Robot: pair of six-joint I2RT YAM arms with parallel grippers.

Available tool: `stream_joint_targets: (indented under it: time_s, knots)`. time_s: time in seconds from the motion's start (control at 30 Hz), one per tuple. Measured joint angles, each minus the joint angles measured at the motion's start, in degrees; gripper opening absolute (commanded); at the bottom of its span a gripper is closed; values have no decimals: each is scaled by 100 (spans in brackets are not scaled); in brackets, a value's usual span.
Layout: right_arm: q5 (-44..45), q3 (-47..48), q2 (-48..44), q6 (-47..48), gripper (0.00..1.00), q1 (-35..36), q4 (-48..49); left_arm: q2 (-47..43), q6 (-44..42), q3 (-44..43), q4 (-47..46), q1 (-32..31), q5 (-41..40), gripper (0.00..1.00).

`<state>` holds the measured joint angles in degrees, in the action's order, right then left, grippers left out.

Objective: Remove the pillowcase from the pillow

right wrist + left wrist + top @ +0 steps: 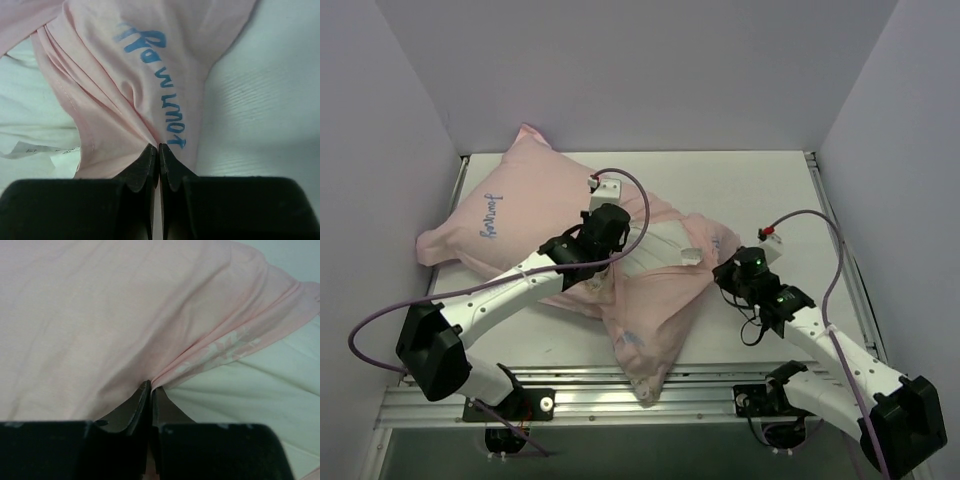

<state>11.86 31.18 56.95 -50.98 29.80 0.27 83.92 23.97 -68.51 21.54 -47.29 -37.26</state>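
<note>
The pale pink pillowcase (pixel 510 215) with blue script lies diagonally across the table, mostly still over the pillow. A patch of the plain white pillow (pixel 655 248) shows at the case's opening in the middle. My left gripper (pixel 618 262) is shut on a pinch of pillowcase fabric (pixel 100 315) at the opening's edge, with the white pillow (pixel 250 390) just to its right. My right gripper (pixel 723 268) is shut on the pillowcase's right edge (pixel 165 30) beside the blue lettering. The pillow (pixel 25 105) and its white tag (pixel 30 150) lie to the left of it.
The white table (pixel 760 190) is enclosed by pale walls on the left, back and right. A metal rail (pixel 620 405) runs along the near edge between the arm bases. Purple cables loop from both wrists.
</note>
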Motion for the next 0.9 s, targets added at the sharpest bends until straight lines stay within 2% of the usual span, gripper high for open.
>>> stream_joint_targets:
  time_s: [0.13,0.3,0.4,0.43,0.47,0.53,0.63,0.8,0.9]
  knots:
    - [-527,-103,-431,55,0,-669,-214,-105,68,68,-7,90,81,12]
    - [-986,205,2,437,2,-728,-431,-114,120,181,-81,94,273,12]
    - [-955,828,289,669,26,-566,-863,-114,142,227,-133,57,284,12]
    - [-907,1073,376,754,43,-507,-968,-114,146,227,-136,37,284,12]
    - [-868,1316,459,791,52,-457,-1040,-114,151,227,-138,7,278,12]
    - [-817,1856,695,944,67,-365,-1161,-109,157,227,-138,-68,249,12]
    - [-745,2540,1123,1058,79,-221,-1209,-107,201,247,-155,-149,212,12]
    - [-466,3045,1899,1097,80,33,-1217,-111,293,378,-271,-192,138,12]
    - [-304,2983,2245,1084,74,55,-1244,-136,367,448,-334,-201,107,12]
